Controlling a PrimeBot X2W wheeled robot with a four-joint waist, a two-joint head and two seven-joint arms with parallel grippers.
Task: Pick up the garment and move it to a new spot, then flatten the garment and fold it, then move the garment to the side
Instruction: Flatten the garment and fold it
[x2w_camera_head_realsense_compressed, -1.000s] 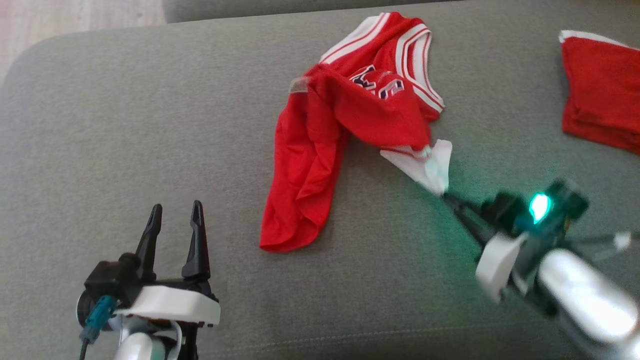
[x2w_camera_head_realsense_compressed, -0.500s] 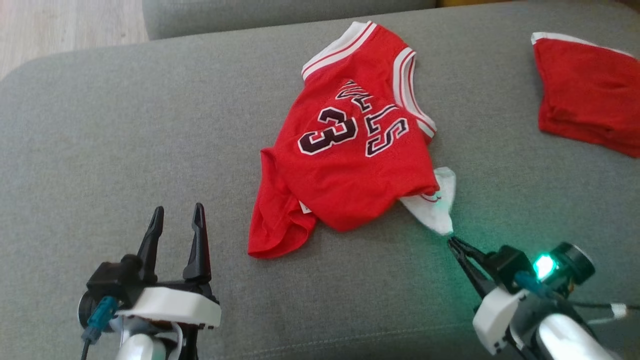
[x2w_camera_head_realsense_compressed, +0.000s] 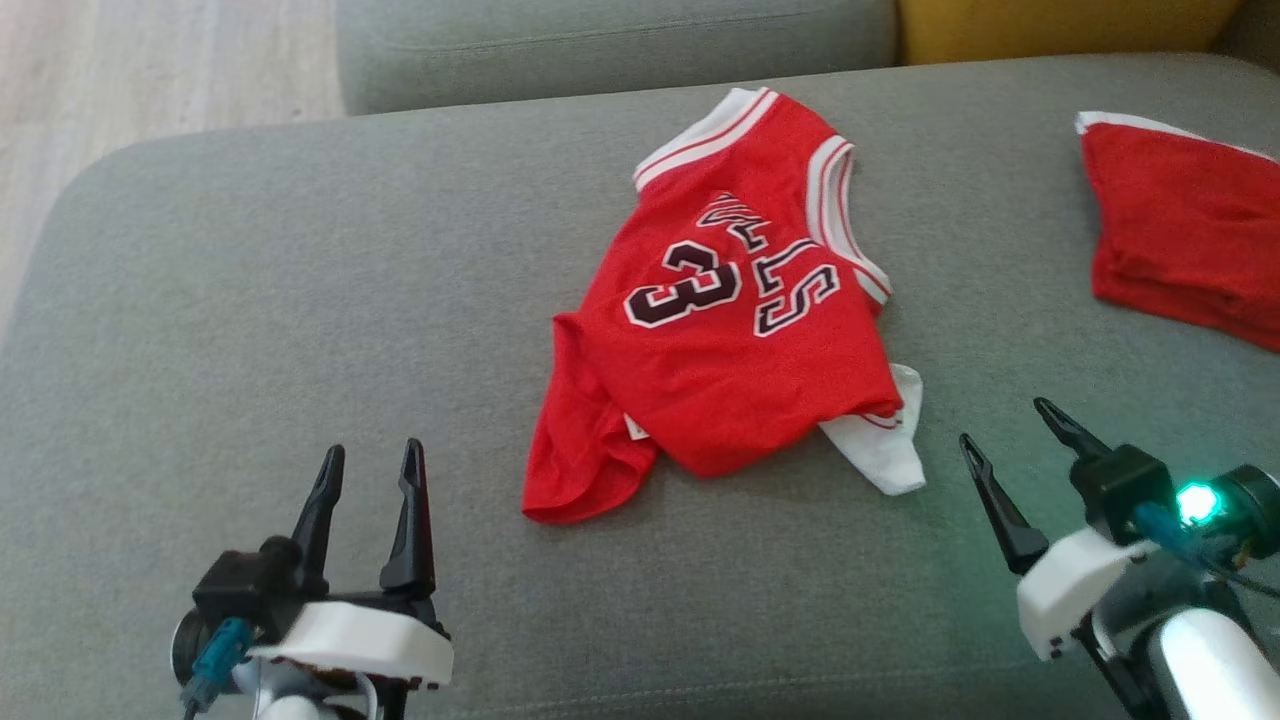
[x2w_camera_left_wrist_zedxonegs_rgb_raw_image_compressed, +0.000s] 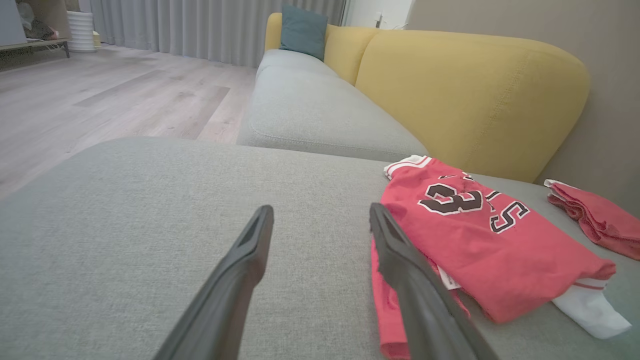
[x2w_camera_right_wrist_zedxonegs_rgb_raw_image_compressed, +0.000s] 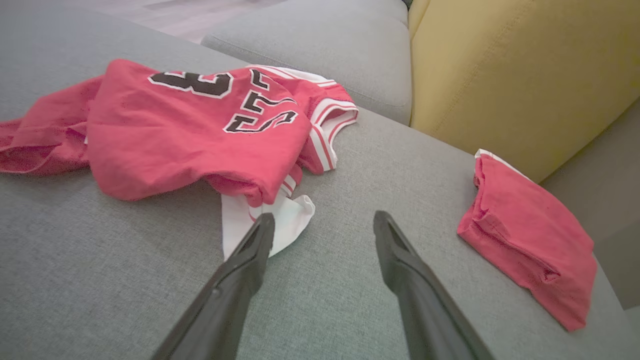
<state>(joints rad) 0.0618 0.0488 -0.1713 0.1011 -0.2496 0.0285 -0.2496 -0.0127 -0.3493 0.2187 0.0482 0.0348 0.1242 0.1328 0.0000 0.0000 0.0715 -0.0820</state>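
- One garment (x2w_camera_head_realsense_compressed: 740, 350), rumpled, lettering upward, lies mid-cushion on the grey sofa (x2w_camera_head_realsense_compressed: 250, 300).
- Left gripper (x2w_camera_head_realsense_compressed: 372, 447): fingers spread, empty, apart from the garment.
- Right gripper (x2w_camera_head_realsense_compressed: 1002, 420): fingers spread, empty, just beside the garment's white corner.
- Folded red cloth (x2w_camera_head_realsense_compressed: 1180, 240) lies well apart, rightward.

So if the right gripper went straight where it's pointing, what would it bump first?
Probably the grey sofa cushion, just beside the white corner of the garment; the right gripper seems aimed down at it, but depth is unclear.

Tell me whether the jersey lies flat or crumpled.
Crumpled: the jersey lies bunched on the cushion, its white lining poking out from underneath.
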